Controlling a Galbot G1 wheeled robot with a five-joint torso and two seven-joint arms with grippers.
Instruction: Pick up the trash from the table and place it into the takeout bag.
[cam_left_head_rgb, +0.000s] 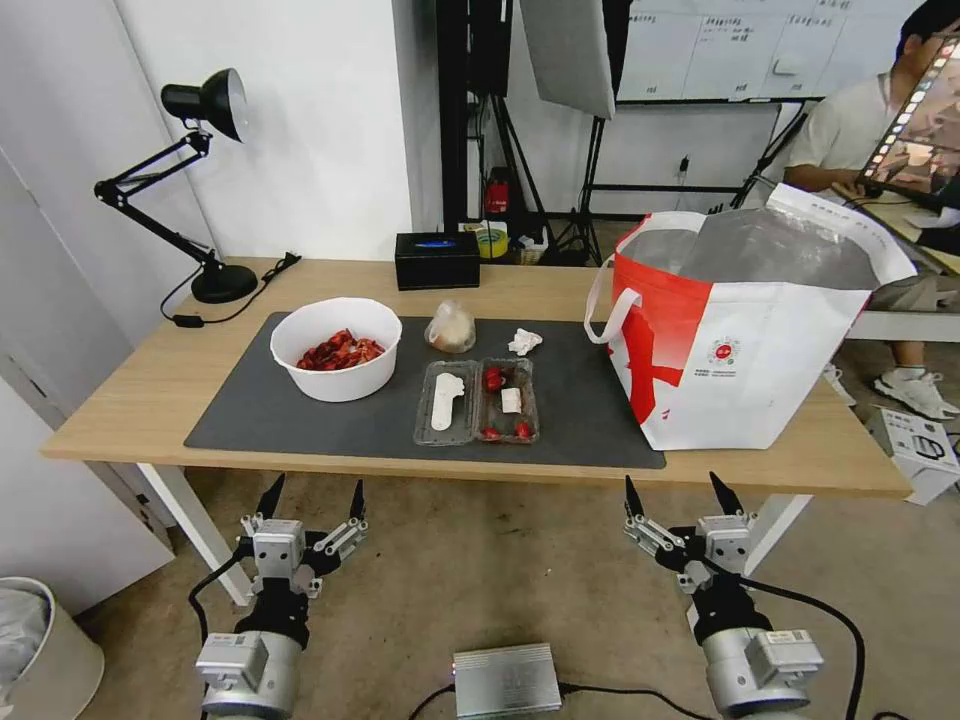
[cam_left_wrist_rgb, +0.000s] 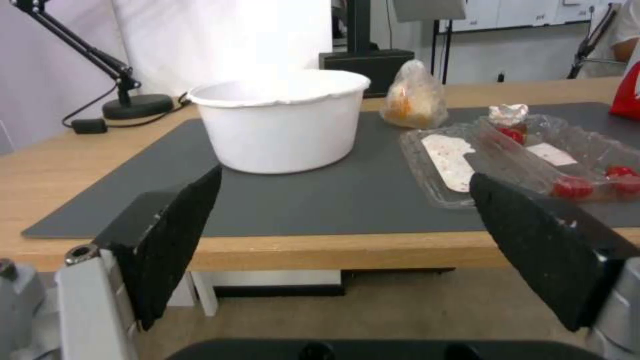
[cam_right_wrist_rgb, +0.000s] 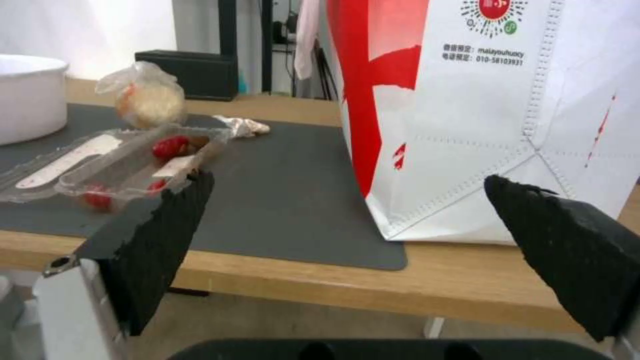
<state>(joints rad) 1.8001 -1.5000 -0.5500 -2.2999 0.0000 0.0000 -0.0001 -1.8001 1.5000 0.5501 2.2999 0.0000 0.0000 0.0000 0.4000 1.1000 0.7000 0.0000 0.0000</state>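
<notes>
Clamshell tray flat, lid hinged leftward; left claw, right claw wide open, empty.

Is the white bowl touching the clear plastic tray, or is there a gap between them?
Apart. The head view shows a strip of bare grey mat between the bowl and the tray; the left wrist view shows the same gap.
</notes>
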